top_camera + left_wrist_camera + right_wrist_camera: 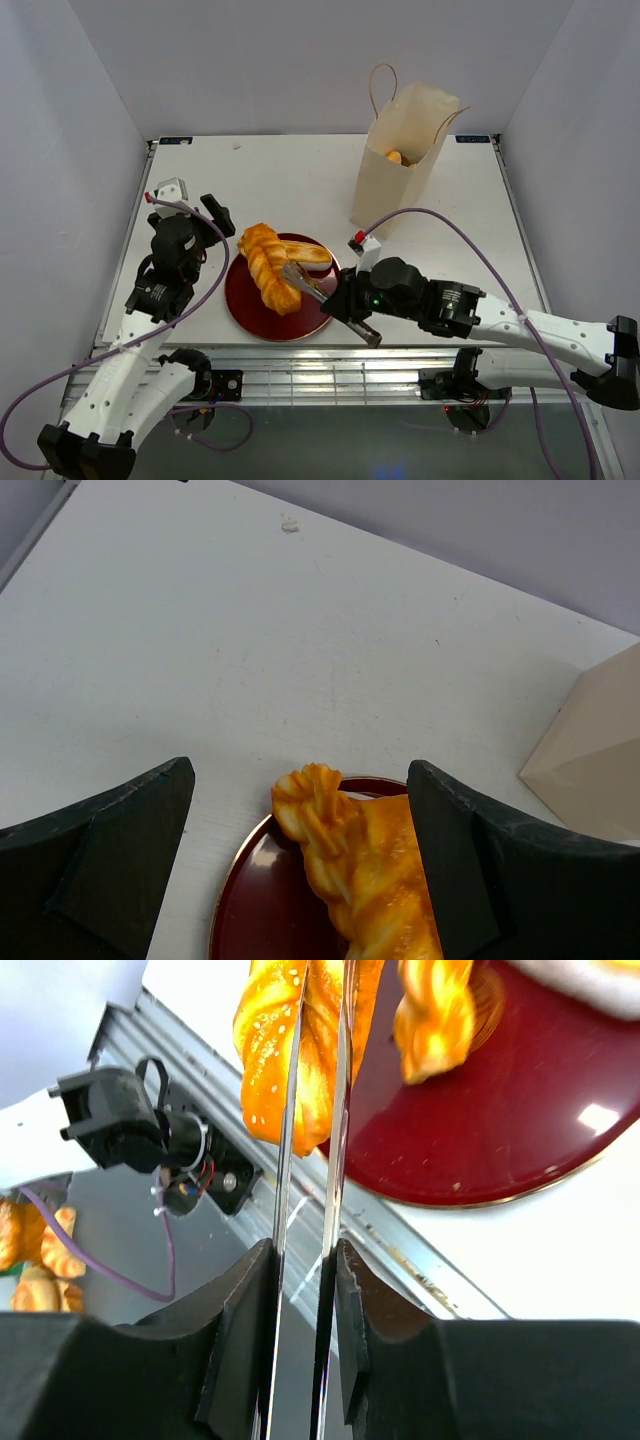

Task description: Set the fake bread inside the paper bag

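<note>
Currently at pickup: my right jaws clamped on metal tongs (300, 277), tips at the braided loaf (268, 265), left jaws open; next carry to far paper bag (400, 160).

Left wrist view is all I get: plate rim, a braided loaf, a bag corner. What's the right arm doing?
Observer: The right gripper is shut on metal tongs, whose tips are at a braided loaf above the dark red plate.
Operator: Loaf pinched yet?
Observer: Cannot tell. In the right wrist view the two blades run across the front of one loaf, but whether they grip it does not show.
Operator: Anything in the bag?
Observer: Yes. One golden piece shows inside the paper bag, which stands upright at the far right of the table.
</note>
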You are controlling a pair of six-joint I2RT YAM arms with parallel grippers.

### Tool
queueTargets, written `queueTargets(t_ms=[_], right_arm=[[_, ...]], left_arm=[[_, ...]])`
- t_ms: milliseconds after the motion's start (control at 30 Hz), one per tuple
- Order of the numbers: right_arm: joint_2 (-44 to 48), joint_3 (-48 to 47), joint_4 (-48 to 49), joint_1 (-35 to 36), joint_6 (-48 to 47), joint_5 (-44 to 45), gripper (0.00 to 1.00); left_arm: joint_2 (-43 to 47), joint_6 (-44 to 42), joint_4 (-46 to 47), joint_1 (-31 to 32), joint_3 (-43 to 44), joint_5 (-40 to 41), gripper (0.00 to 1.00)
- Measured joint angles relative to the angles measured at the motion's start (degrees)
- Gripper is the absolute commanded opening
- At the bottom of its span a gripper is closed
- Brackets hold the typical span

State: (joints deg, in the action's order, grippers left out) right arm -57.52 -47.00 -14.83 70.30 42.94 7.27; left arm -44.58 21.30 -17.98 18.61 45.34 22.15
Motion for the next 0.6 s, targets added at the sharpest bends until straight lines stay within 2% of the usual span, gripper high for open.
queueTargets(t_ms=[267, 600], right_arm=[[5.0, -8.7, -7.5, 0.0, -5.6, 10.2, 0.21], [4.0, -22.0, -11.5, -0.2, -16.8, 26.2, 0.23]], left_arm=[[1.1, 0.5, 0.0, 0.0, 0.0, 1.6, 0.98], [0.8, 0.6, 0.0, 0.0, 0.0, 1.7, 0.98]])
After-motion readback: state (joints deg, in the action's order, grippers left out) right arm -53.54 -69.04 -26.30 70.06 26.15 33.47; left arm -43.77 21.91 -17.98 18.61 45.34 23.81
